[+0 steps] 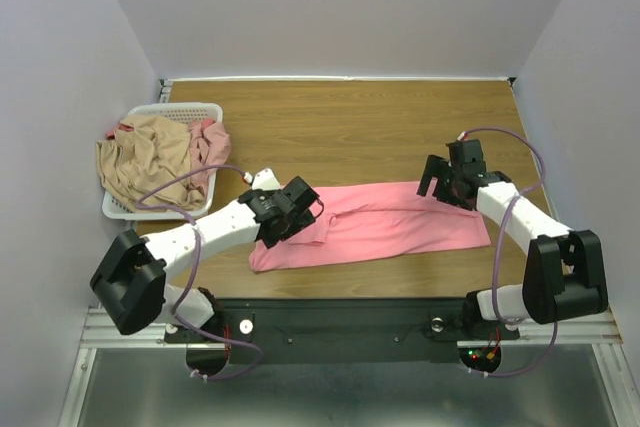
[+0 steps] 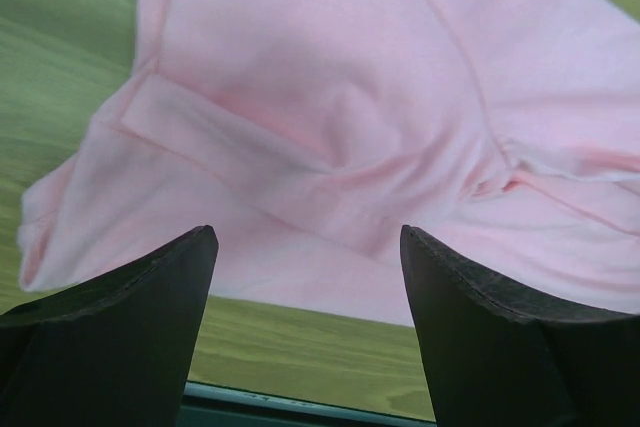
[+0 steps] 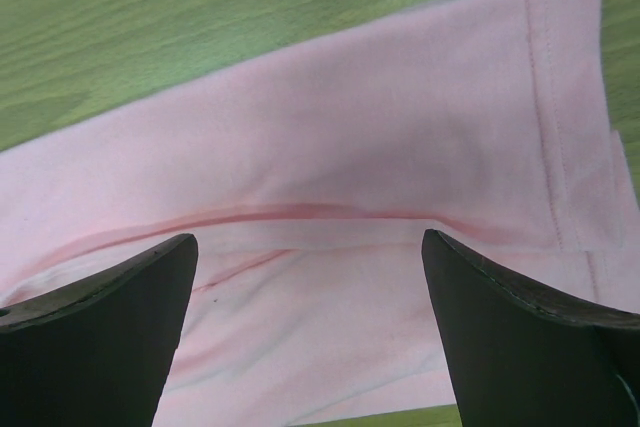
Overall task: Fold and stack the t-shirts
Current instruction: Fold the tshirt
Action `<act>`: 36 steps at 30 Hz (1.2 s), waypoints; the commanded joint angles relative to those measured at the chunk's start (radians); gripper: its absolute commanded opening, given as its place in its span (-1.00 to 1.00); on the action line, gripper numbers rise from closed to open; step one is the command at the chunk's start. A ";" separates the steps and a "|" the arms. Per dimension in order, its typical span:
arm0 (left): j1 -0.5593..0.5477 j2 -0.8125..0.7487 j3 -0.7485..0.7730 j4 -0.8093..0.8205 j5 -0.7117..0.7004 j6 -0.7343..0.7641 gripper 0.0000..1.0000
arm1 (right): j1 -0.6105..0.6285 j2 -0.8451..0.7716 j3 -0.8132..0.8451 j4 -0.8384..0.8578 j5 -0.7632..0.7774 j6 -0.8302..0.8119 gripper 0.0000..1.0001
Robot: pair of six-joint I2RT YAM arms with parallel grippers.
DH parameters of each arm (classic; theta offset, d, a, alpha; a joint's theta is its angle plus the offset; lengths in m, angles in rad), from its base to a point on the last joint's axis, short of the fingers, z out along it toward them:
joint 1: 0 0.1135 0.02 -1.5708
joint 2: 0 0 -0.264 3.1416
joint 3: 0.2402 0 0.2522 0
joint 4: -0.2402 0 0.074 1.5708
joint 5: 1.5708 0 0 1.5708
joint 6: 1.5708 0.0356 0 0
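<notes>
Left claw [image 2: 308,237]: your fingers stand apart with nothing between them, over the rumpled 8 o'clock end of the pink shirt [image 1: 380,222], where a sleeve and its seams bunch up.
Right claw [image 3: 310,242]: fingers spread wide and empty, over the shirt's 3 o'clock end, just beside the stitched hem.
Pink shirt: it lies flat on the table [image 1: 350,127] at 6 o'clock from the table's middle. It forms a long band running from 8 to 4 o'clock and looks doubled lengthwise, and a fold edge crosses the right wrist view.
Other shirts: the tan shirt [image 1: 140,157] and rose shirt [image 1: 207,142] are heaped in the basket [image 1: 185,110] at 10 o'clock, with the tan one spilling over its rim.
Handling: expect light, limp knit cloth with no stiffness. It will drape and sag from any pinch, stretch a little, and drag on the wood rather than slide cleanly. It is not fragile.
Where to hold: on the right, pinch through both layers at the hem corners, where the stitching gives a firmer bite. On the left, take the outer edge of the band rather than the loose sleeve.
Risk: if you catch only the top layer, the fold will probably peel open. A lift from one end alone will likely skew the band.
</notes>
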 commanded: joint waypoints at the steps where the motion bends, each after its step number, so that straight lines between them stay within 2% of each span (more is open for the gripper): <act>1: -0.002 0.078 0.087 0.035 -0.031 0.044 0.72 | -0.007 -0.025 0.043 0.038 0.006 -0.022 1.00; 5: 0.070 0.188 0.081 0.228 0.087 0.184 0.73 | -0.007 0.073 0.106 0.047 -0.021 -0.027 1.00; 8: 0.144 0.260 0.077 0.308 0.152 0.232 0.73 | -0.006 0.145 0.116 0.070 -0.043 -0.024 1.00; 13: 0.217 0.415 0.149 0.356 0.163 0.311 0.73 | -0.004 0.216 0.076 0.102 -0.090 -0.004 1.00; 16: 0.264 0.492 0.249 0.341 0.143 0.362 0.71 | 0.012 0.187 0.004 0.104 -0.103 0.021 0.99; 19: 0.300 0.598 0.398 0.284 0.099 0.414 0.70 | 0.066 0.118 -0.093 0.116 -0.103 0.071 0.99; 21: 0.328 0.687 0.533 0.267 0.109 0.451 0.71 | 0.117 0.064 -0.145 0.116 -0.159 0.103 0.99; 22: 0.348 0.757 0.644 0.246 0.111 0.475 0.70 | 0.155 0.027 -0.195 0.115 -0.179 0.152 0.99; 26: 0.373 0.980 0.927 0.148 0.149 0.574 0.66 | 0.247 -0.048 -0.291 0.121 -0.178 0.288 0.99; 27: 0.370 1.030 1.113 0.101 0.135 0.577 0.62 | 0.294 -0.101 -0.326 0.139 -0.187 0.307 0.99; 30: 0.362 1.199 1.419 0.007 0.161 0.607 0.62 | 0.403 -0.192 -0.384 0.165 -0.215 0.361 0.99; 32: 0.366 1.267 1.516 0.034 0.246 0.614 0.63 | 0.497 -0.217 -0.403 0.171 -0.225 0.425 0.99; 36: 0.377 1.294 1.527 0.140 0.321 0.585 0.64 | 0.647 -0.214 -0.435 0.248 -0.258 0.521 0.99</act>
